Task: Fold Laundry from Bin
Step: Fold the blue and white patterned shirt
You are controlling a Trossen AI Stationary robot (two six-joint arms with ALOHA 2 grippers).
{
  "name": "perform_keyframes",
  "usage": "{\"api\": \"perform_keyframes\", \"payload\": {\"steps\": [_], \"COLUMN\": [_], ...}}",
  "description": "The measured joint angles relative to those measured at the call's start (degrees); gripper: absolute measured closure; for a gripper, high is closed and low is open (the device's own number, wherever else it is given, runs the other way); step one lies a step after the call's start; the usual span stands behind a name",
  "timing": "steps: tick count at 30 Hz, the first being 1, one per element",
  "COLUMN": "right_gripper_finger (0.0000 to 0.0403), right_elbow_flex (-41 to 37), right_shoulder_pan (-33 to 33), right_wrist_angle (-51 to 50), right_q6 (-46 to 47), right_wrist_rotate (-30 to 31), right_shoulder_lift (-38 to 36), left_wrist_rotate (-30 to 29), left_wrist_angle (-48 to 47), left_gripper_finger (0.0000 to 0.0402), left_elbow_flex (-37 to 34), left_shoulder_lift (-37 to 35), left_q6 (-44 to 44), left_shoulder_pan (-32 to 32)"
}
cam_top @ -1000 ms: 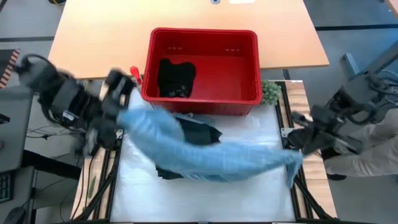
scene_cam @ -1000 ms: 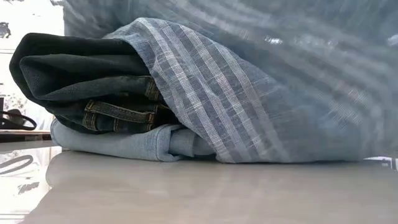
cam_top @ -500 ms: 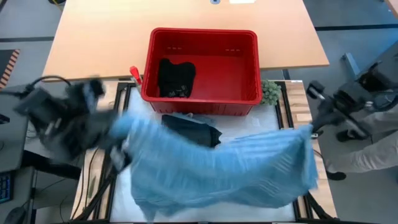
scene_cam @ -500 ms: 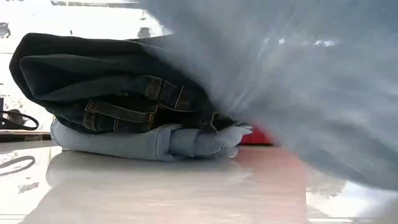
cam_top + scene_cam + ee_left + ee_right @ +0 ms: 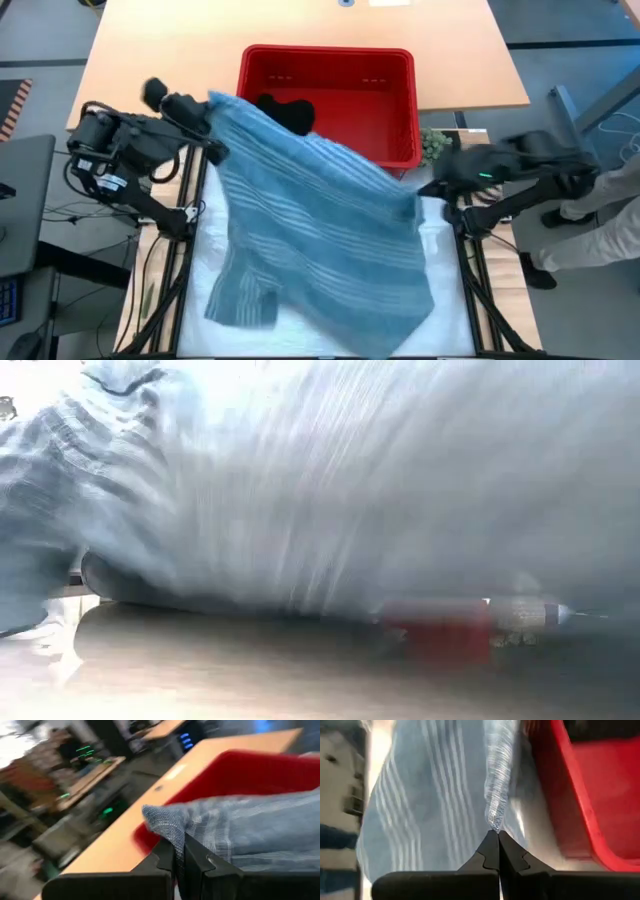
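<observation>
The blue-white striped garment [image 5: 320,230] of the laundry hangs spread between my two grippers. It drapes over the near wall of the red bin [image 5: 345,70] and down onto the white table cover [image 5: 450,330]. One sleeve [image 5: 240,295] lies toward the near left. My left gripper [image 5: 213,112] is shut on the garment at the bin's left corner. My right gripper [image 5: 420,193] is shut on it by the bin's near right corner. A black garment [image 5: 290,112] lies inside the bin, partly covered. In the low view the blurred striped cloth [image 5: 330,480] fills almost everything. My left gripper pinches a bunched corner of the striped garment [image 5: 161,826] between its two fingers, coming roughly level from the table's left. The cloth runs away from the fingers over the bin's rim. My right gripper pinches a gathered edge of the garment [image 5: 494,820] between its fingertips, slanting down from the table's right. From there the cloth fans out, lifted at the hold, its lower part on the table.
A small green fuzzy lump [image 5: 433,148] sits on the table just right of the bin. A wooden desk [image 5: 160,60] stands beyond the bin. Black frame rails [image 5: 185,260] run along both sides of the table cover. A person's light trouser legs show at the far right.
Both grippers have swung the striped garment down toward the near edge, then up and toward the bin. The left has gone to the bin's left corner, the right inward toward the table's left. The garment, earlier a narrow band, has spread out wide and covers the dark folded stack.
</observation>
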Motion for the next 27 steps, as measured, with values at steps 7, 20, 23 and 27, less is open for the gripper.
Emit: {"api": "perform_keyframes", "payload": {"steps": [7, 20, 23, 27], "right_gripper_finger": [0.0387, 0.0350, 0.0310, 0.0262], "right_elbow_flex": [-3.78, -10.03, -10.18, -10.30], "right_shoulder_pan": [-14.50, 1.57, 1.36, -0.12], "right_wrist_angle": [-0.45, 6.60, 3.40, 0.70], "right_q6": [-9.26, -12.03, -12.39, -11.51], "right_wrist_rotate": [-14.80, -33.14, -32.11, -30.60], "right_shoulder_lift": [9.90, 33.74, 35.92, 35.04], "left_wrist_rotate": [2.82, 14.52, 14.17, 16.33], "left_wrist_angle": [-0.98, -1.91, -2.02, -1.94], "left_gripper_finger": [0.0401, 0.0401, 0.0401, 0.0401], "left_elbow_flex": [-3.35, -30.86, -35.90, -40.22], "left_shoulder_lift": [-2.87, -14.57, -18.60, -22.77], "left_q6": [-0.76, -17.55, -21.14, -23.94], "left_shoulder_pan": [3.94, 0.57, -0.45, -1.28]}}
